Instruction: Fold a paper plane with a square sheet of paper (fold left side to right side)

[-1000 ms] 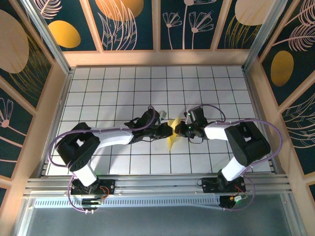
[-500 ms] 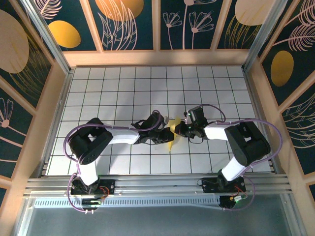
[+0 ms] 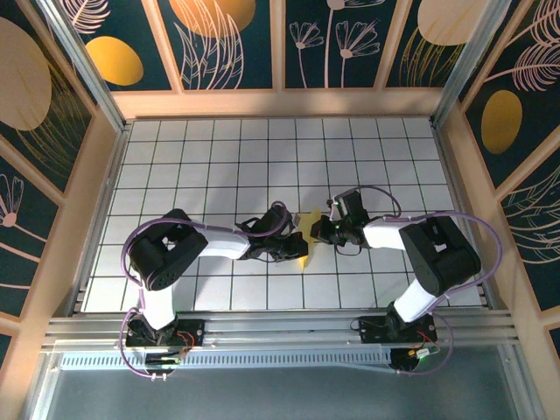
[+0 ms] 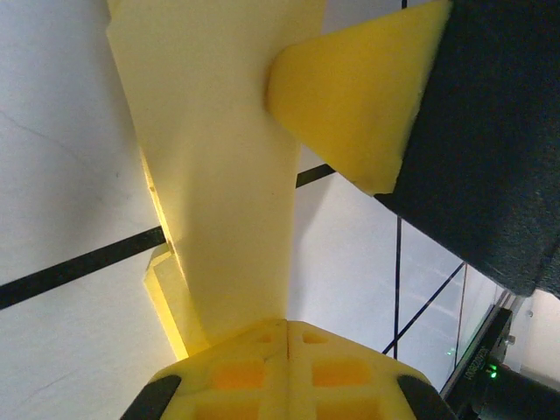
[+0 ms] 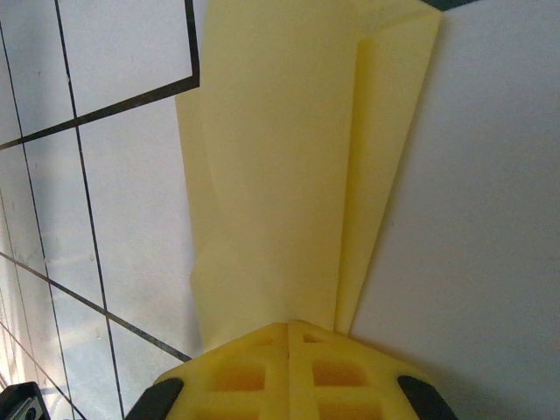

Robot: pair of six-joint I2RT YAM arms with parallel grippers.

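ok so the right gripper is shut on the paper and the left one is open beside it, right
No: the left gripper is shut on the paper too, as the left wrist view shows. The right gripper is shut on it, as you said.

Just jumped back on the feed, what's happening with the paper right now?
Both grippers are close together in the middle of the gridded table. The left gripper is shut on the folded yellow paper from one side, and the right gripper is shut on it from the opposite side. The paper is already creased into a narrow, layered shape with overlapping flaps. I cannot tell whether it is lifted off the tiles or resting on them.
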